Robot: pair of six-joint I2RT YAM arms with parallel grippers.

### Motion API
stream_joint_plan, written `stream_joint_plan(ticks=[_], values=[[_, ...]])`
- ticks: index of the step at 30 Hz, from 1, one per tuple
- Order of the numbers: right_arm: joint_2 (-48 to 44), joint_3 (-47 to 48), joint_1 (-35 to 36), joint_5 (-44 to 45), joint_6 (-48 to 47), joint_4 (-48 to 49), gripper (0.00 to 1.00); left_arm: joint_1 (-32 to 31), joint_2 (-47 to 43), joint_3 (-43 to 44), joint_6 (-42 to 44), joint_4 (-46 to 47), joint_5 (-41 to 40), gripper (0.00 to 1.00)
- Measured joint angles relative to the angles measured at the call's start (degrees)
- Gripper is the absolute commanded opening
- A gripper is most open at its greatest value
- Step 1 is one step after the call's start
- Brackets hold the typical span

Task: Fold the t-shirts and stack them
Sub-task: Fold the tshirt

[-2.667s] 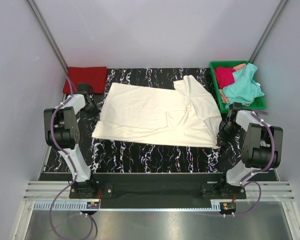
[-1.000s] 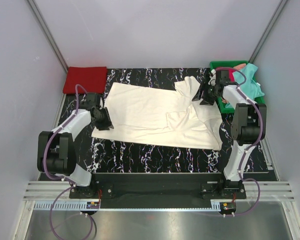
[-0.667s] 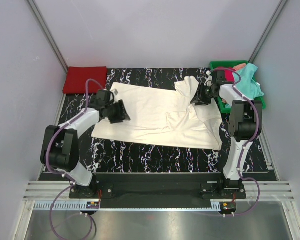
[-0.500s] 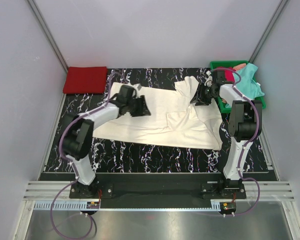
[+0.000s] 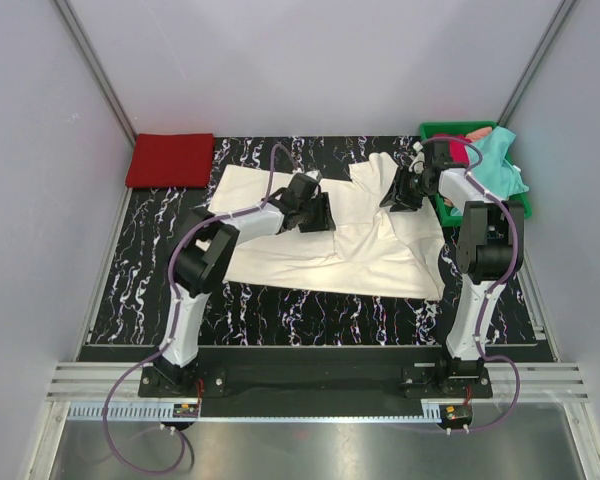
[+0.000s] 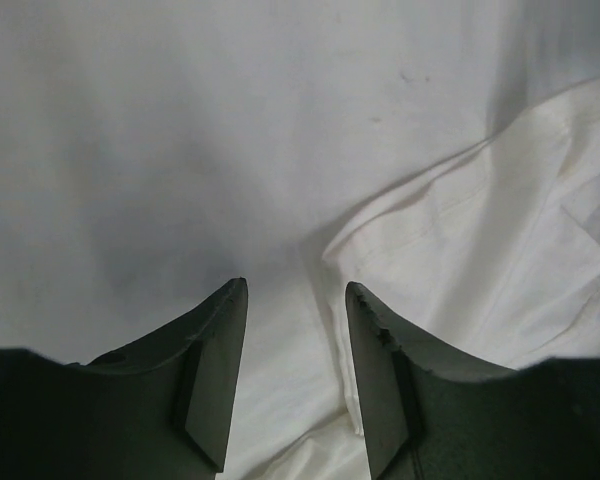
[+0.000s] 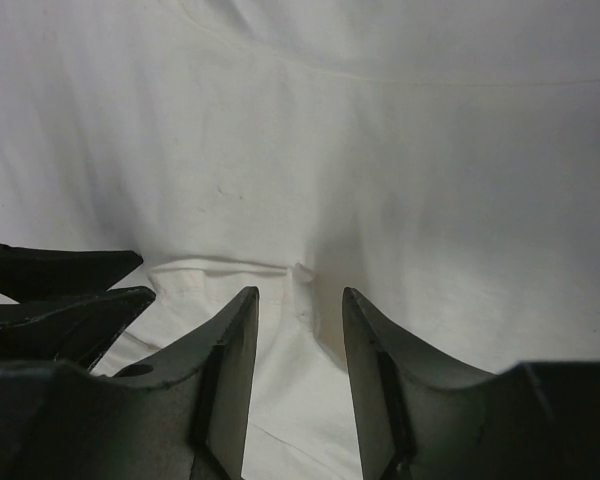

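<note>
The large cream-white t-shirt [image 5: 280, 235] lies spread on the black marbled table, its right side folded over in creases. My left gripper [image 5: 323, 213] hovers low over the shirt's middle, open [image 6: 295, 292], with a folded hem edge [image 6: 420, 215] just right of its fingers. My right gripper [image 5: 394, 192] is over the shirt's upper right part, open [image 7: 300, 295], a small hem pucker [image 7: 302, 272] lying between its tips. The red t-shirt [image 5: 170, 159] sits folded at the back left. The teal t-shirt [image 5: 502, 166] and the crimson t-shirt [image 5: 467, 151] lie bunched in the tray.
A green tray [image 5: 442, 127] stands at the back right corner, partly behind my right arm. Bare marbled table [image 5: 150, 260] shows left of and in front of the white shirt. My left gripper's fingers [image 7: 60, 290] show at the left edge of the right wrist view.
My left arm has swept right from the shirt's left edge to its middle. My right gripper has moved from the shirt's right edge to its upper right part.
</note>
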Motion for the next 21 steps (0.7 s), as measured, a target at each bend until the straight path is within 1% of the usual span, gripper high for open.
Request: stream_joint_plan(ticks=[5,8,11,13,15,17,20,21], values=[[0.0,0.0,0.0,0.0,0.0,-0.1,0.44,-0.5,3.1,3.8,-1.9,-0.3,-0.3,0.45],[0.0,0.0,0.0,0.0,0.1,-0.3,0.42,-1.2,4.6,6.0,-2.7,-0.3,-0.3,0.40],[0.0,0.0,0.0,-0.1,0.3,-0.6,0.41,-1.5,4.9,6.3,-3.3,-0.3,-0.2,0.34],[0.0,0.0,0.0,-0.1,0.3,-0.8,0.40,-1.7,5.1,6.4,-3.6,-0.3,0.0,0.27],[0.1,0.0,0.0,-0.2,0.4,-0.8,0.39,-1.7,5.3,6.4,-4.1,-0.3,0.2,0.23],[0.2,0.0,0.0,-0.2,0.5,-0.9,0.37,-1.7,5.5,6.7,-4.4,-0.3,0.3,0.15],[1.0,0.6,0.0,-0.2,0.7,-1.0,0.35,-1.7,5.6,7.2,-4.6,-0.3,0.4,0.09],[1.4,0.9,0.0,-0.3,0.8,-1.0,0.29,-1.7,5.6,7.4,-4.6,-0.3,0.4,0.09]])
